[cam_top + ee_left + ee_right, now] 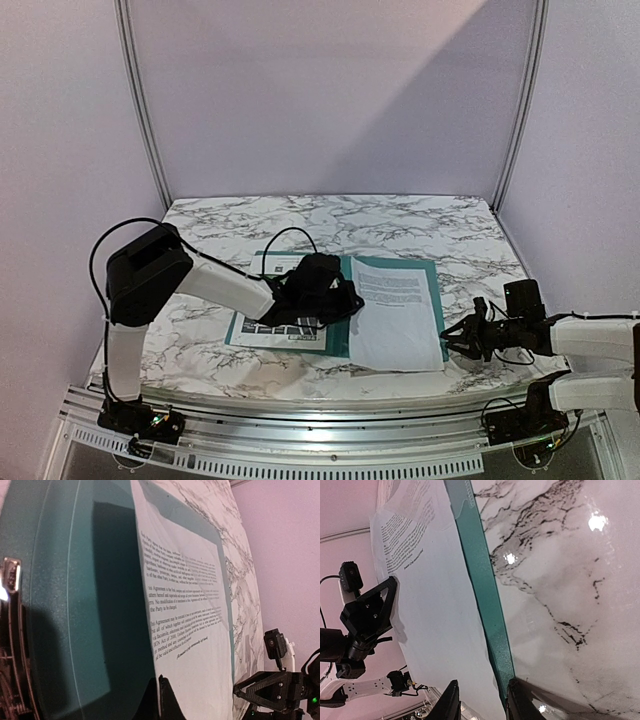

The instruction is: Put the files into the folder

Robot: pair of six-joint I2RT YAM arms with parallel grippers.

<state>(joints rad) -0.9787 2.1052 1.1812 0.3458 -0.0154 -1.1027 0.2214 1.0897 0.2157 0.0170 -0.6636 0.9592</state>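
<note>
Folder: I see the teal folder (395,264) lying open and flat in the middle of the marble worktop (420,225), nearer the near edge than the far one.
White sheet: the page with black text (395,320) lies on the folder's right half, a strip of teal showing along its far and right sides. Its near end runs a little past the folder's near edge.
Picture sheet: the page with the dark pictures (265,333) lies on the folder's left half, partly hidden under my left arm (200,275).
Left gripper: my left gripper (345,300) sits low over the folder's middle, just beside the white sheet's left edge. Its fingers are clenched together. I cannot tell from the wrist view whether they pinch anything or only press on the teal surface.
Right gripper: my right gripper (480,700) is at the folder's near-right corner, close to the worktop's right edge. Its fingers (449,702) stand apart, and the folder's thin teal edge runs in between them. I see no clamp on it.
Arms: the two are well apart, with the white sheet between them.
</note>
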